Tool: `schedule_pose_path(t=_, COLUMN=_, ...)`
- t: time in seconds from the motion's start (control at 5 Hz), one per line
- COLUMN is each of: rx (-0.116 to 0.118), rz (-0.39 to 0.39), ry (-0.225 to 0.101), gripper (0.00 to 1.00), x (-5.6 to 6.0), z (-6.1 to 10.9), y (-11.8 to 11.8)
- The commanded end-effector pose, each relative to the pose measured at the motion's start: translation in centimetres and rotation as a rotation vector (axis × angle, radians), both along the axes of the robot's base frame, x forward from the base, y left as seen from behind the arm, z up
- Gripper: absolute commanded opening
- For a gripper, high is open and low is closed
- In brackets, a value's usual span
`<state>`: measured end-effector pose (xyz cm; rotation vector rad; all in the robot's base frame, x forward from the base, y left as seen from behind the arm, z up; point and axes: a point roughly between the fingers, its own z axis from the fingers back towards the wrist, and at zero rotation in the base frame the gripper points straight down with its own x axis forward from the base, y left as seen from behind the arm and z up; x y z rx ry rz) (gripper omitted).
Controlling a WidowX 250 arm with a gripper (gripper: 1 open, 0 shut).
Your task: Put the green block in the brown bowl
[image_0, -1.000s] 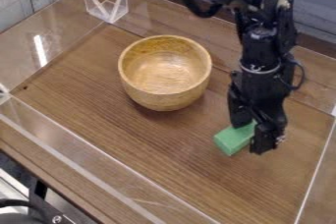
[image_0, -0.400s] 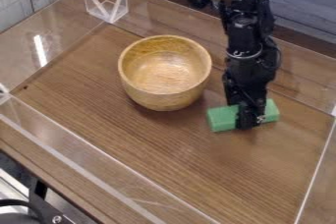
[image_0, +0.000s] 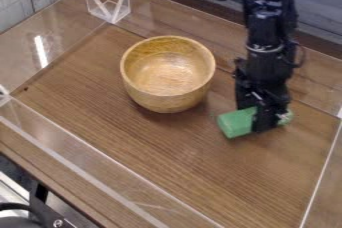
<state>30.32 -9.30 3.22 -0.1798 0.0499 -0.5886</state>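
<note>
The green block point(image_0: 243, 122) is lying on the table point(image_0: 120, 162) at lower right of the brown bowl point(image_0: 168, 72), with the gripper point(image_0: 265, 114) pointing down right over it, its fingers too hidden to tell if they are squeezing.

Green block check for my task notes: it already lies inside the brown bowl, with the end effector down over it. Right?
Not quite. The green block lies on the table beside the brown bowl, not inside it. The camera view shows this; the end effector is indeed down over it.

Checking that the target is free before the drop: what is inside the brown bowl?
The brown bowl shows only bare wood grain inside; its near inner wall is hidden by the rim. The green block lies outside on the table.
</note>
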Motion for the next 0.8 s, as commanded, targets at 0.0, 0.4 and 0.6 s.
schedule_pose_path(t=0.0, rx=-0.034, rz=0.084, ry=-0.021, gripper=0.00, x=0.59, z=0.13, y=-0.69)
schedule_pose_path(t=0.4, rx=-0.008, rz=0.176, ry=0.039, gripper=0.00, x=0.57, z=-0.51, y=-0.48)
schedule_pose_path(t=0.6, rx=0.019, rz=0.196, ry=0.067, gripper=0.00, x=0.66, z=-0.71, y=-0.71)
